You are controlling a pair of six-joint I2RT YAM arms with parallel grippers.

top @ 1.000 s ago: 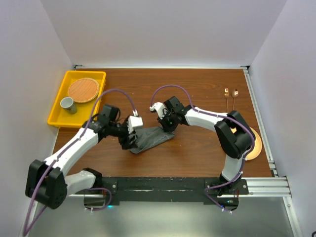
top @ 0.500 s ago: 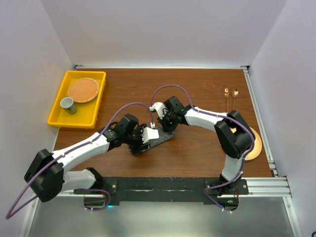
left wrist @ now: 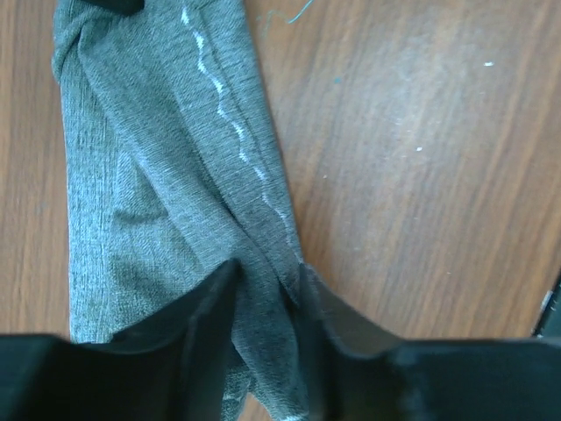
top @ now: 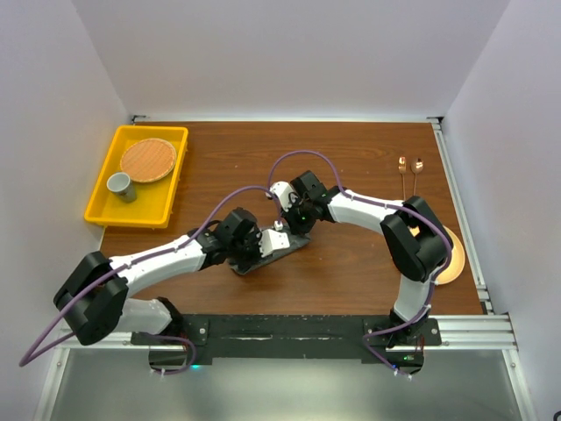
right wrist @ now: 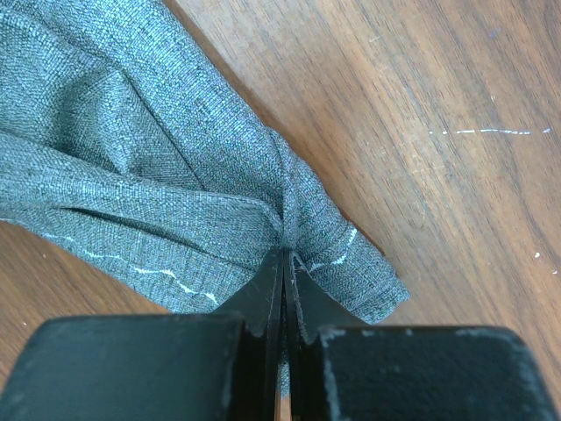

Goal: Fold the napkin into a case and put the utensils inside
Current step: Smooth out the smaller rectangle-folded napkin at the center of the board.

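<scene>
Top view: the napkin (top: 294, 245), folded into a narrow strip, lay at the centre of the table (top: 351, 158). Its long axis ran from 8 o'clock to 2 o'clock. The right gripper (right wrist: 283, 263) was fully closed, pinching the cloth at the 2 o'clock end. The left gripper (left wrist: 261, 285) sat on the strip nearer the 8 o'clock end, its jaws narrowed about a raised lengthwise fold, with both fingers touching fabric. The next move probably depends on this ridge lying directly between the left jaws. The utensils (top: 409, 167) lay well apart, toward 2 o'clock from the napkin.
</scene>
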